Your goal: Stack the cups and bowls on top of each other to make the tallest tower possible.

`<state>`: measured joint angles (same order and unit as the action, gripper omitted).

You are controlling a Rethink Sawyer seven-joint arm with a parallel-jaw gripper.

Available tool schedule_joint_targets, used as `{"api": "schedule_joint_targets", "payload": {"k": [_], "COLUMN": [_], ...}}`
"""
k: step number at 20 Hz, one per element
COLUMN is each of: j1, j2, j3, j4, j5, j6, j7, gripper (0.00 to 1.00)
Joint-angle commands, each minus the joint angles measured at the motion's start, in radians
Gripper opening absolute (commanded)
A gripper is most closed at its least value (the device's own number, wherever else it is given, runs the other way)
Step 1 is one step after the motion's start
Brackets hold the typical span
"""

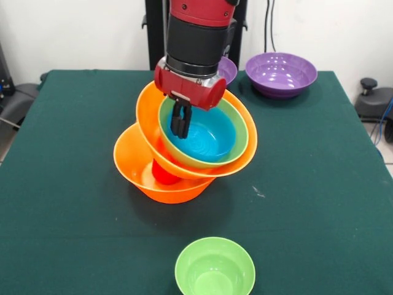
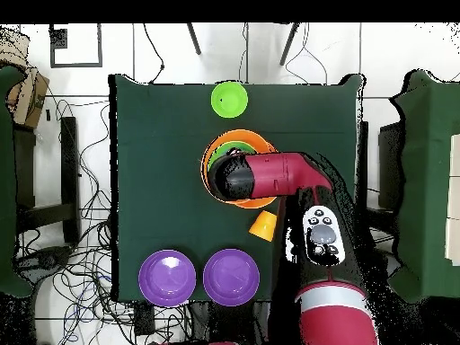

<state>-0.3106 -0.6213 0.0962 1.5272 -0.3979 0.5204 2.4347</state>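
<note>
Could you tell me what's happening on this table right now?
The arm is building a tower of bowls. Its gripper reaches into a blue bowl nested in a green bowl and a tilted orange bowl, which leans on a red cup inside the base orange bowl. A small green bowl, two purple bowls and an orange cup wait on the table.

Front cam low, close across table (image 1: 73, 246) — overhead straight down, farther; both share it.
</note>
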Motion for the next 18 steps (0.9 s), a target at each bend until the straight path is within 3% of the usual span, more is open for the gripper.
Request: {"api": "schedule_joint_targets", "payload": {"k": [1,9,18], "j1": [-0.035,-0.049,-0.040], "j2": [-0.018,-0.049,-0.020], "j3": [0.095,0.105,0.099], "j4": [0.020,0.060,0.059], "j5": [-0.060,-0.065,-0.087], "j6": [0.113,0.113,0.073], "j7": [-0.241,-0.243,-0.209], "gripper": [0.00,0.00,0.00]}}
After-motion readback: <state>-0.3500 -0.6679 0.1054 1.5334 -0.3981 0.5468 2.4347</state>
